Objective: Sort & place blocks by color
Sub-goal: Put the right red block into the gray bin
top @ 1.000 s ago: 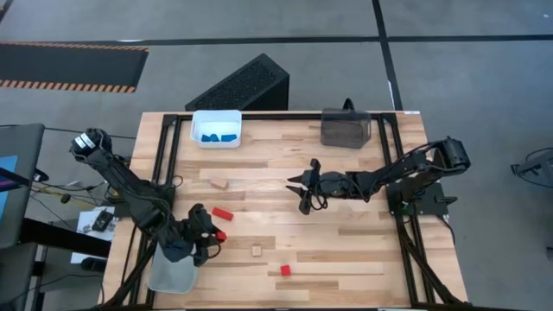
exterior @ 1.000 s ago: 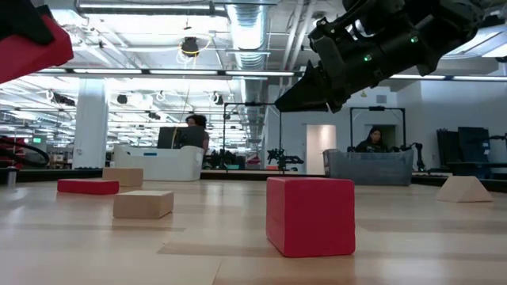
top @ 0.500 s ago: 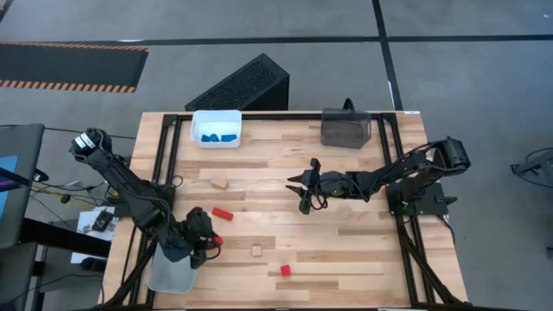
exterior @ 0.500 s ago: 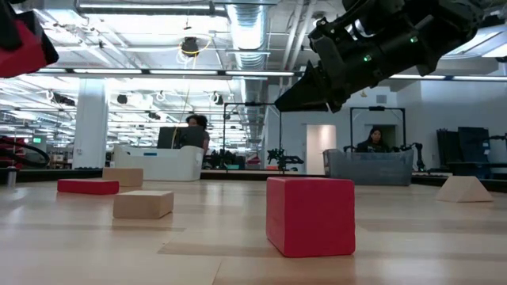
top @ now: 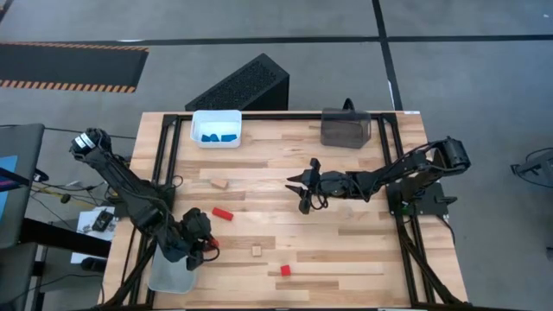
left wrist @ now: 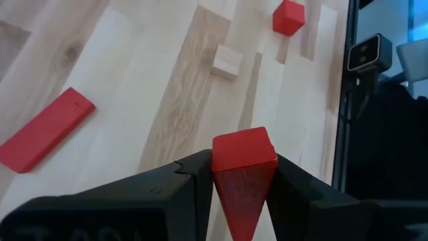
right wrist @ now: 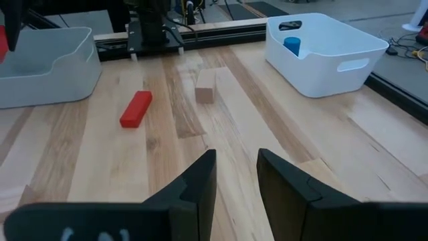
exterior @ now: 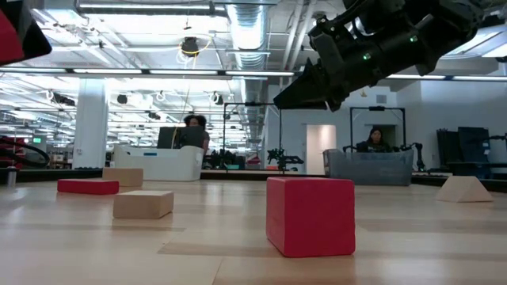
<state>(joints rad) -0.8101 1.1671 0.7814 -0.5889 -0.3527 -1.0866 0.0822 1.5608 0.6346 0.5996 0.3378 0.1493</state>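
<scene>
My left gripper (top: 204,243) hovers at the near left of the table beside the grey bin (top: 171,275), shut on a red wedge-shaped block (left wrist: 243,159). That block shows at the low view's top left corner (exterior: 11,36). On the table lie a red bar (top: 223,213), a wooden block (top: 219,183), a wooden cube (top: 256,250) and a red cube (top: 284,270). Blue blocks (top: 218,136) sit in the white bin (top: 216,117). My right gripper (top: 301,192) waits open above the table's middle. My left gripper pinches the red wedge between its two fingers (left wrist: 194,181), which lie on its two opposite flat sides (left wrist: 227,167). The broad end (left wrist: 242,144) stands out past the fingertips and the thin edge points back between them. The block is lifted clear of the table.
A dark tinted bin (top: 346,128) stands at the far edge, right of the white bin. A light wooden wedge (exterior: 463,188) lies toward the right in the low view. Bare wood stretches across the right half of the table (top: 371,250). People sit in the room behind.
My left gripper has carried the red wedge toward the table's left and near edges, closer to the grey bin; in the low view the block has slid almost out of the picture's top left corner. It stays shut on the block.
</scene>
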